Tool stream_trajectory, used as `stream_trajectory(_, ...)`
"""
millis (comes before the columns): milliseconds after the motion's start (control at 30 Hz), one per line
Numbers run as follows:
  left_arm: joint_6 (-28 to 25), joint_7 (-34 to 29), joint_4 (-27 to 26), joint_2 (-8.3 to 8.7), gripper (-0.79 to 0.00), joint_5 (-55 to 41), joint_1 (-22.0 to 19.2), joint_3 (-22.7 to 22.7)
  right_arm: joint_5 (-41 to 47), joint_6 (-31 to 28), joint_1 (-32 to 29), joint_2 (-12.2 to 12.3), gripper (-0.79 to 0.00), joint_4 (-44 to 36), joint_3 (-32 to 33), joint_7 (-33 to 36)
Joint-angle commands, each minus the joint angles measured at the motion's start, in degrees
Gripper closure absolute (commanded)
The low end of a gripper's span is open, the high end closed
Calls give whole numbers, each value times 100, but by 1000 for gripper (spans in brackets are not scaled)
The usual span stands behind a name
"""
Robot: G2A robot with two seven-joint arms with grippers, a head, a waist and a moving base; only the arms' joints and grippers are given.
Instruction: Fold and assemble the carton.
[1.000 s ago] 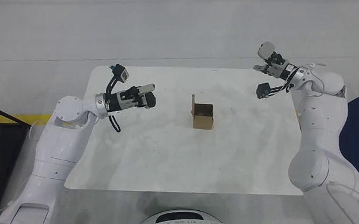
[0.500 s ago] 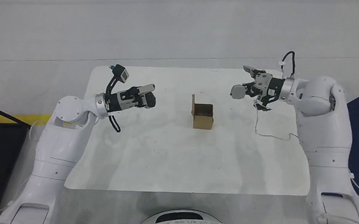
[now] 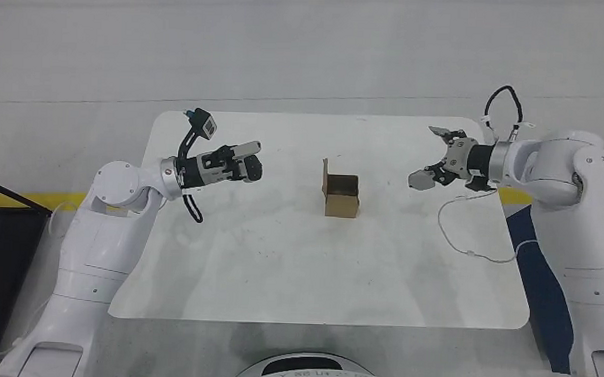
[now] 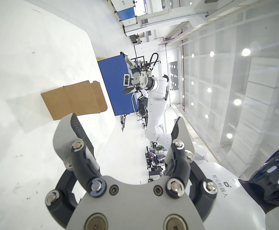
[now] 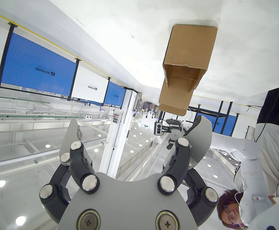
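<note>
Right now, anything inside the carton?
Seen from the right wrist, the open top of the carton reveals bare cardboard walls and one raised flap, with no contents in sight. The inner floor is hidden by the near wall.

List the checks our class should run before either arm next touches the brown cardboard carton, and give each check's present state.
1. Brown cardboard carton stands on the white table: ok.
2. Carton's top flap folded shut: not ok, it stands up open.
3. Left gripper open and apart from the carton: ok.
4. Right gripper open and apart from the carton: ok.
5. Carton's underside closed: cannot tell.
</note>
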Motion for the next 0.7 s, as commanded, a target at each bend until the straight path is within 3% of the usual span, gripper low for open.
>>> stream_trajectory(0,0,0,0,0,-785,0,0,0,0,0,0,0,-785,-1,0,3)
stream_trajectory(200,0,0,0,0,-785,0,0,0,-128,0,-10,3,-785,-71,-48,-53)
stream_trajectory(267,0,0,0,0,-785,0,0,0,-1179,0,-29,30,-785,-645,-521,-285)
stream_trajectory(300,0,0,0,0,-785,0,0,0,-1637,0,5,47,-785,-904,-691,-81)
stream_trajectory(400,0,0,0,0,-785,0,0,0,-3100,0,45,168,-785,-1463,-1123,1172)
stream_trajectory(533,0,0,0,0,-785,0,0,0,-5755,-22,26,403,-785,-1915,-1525,3154)
stream_trajectory(667,0,0,0,0,-785,0,0,0,-8124,-749,-132,631,-785,-1785,-1873,5059)
